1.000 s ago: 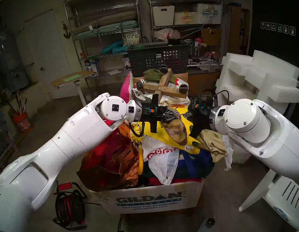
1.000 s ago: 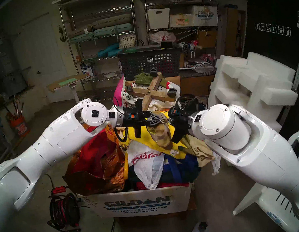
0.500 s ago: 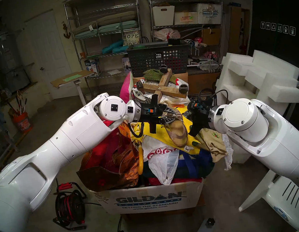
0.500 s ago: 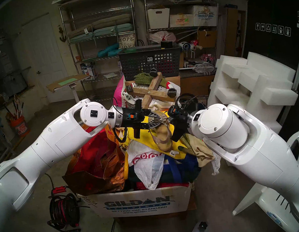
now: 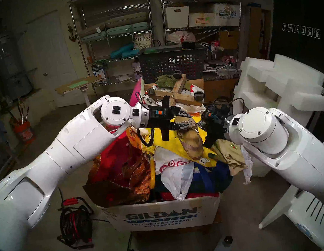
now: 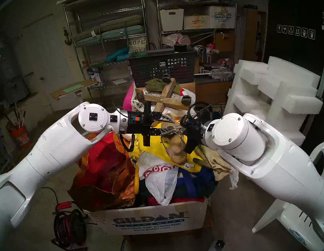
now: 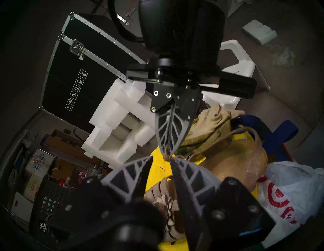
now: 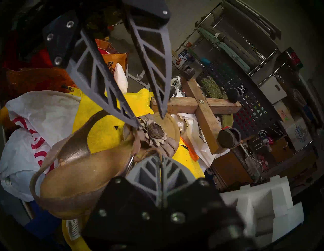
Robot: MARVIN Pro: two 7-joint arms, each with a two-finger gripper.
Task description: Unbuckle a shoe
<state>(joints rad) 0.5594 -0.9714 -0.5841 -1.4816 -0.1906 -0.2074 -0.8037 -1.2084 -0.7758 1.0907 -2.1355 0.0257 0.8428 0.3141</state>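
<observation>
**Strap pinched on one side, buckle state unclear**

The left gripper point(image 5: 185, 119) stands with its jaws parted over the toe end of the shoe point(image 5: 191, 141); in the right wrist view its two fingers straddle the flower ornament point(image 8: 154, 134) and nothing is held between them. The right gripper point(image 8: 160, 163) has its jaws fully closed, pinching the thin strap point(image 8: 130, 162) by the metal ring at the side of the shoe. Whether the buckle is already undone I cannot tell: the ankle strap point(image 7: 245, 130) arches free behind the heel, but the buckle itself is not clearly seen. I judge the work to be in its middle, with the strap end yet to be drawn clear.

The shoe lies on its sole on a yellow cloth point(image 5: 170, 145) atop an overfilled cardboard box point(image 5: 162, 216), near centre. The box also holds a red-orange bag point(image 5: 120, 176) at left, a white plastic bag point(image 5: 174, 174) in the middle, and a tan glove point(image 5: 231, 154) at right. Farther back stands a dark mesh basket point(image 5: 170, 64); its contents are unclear.
</observation>
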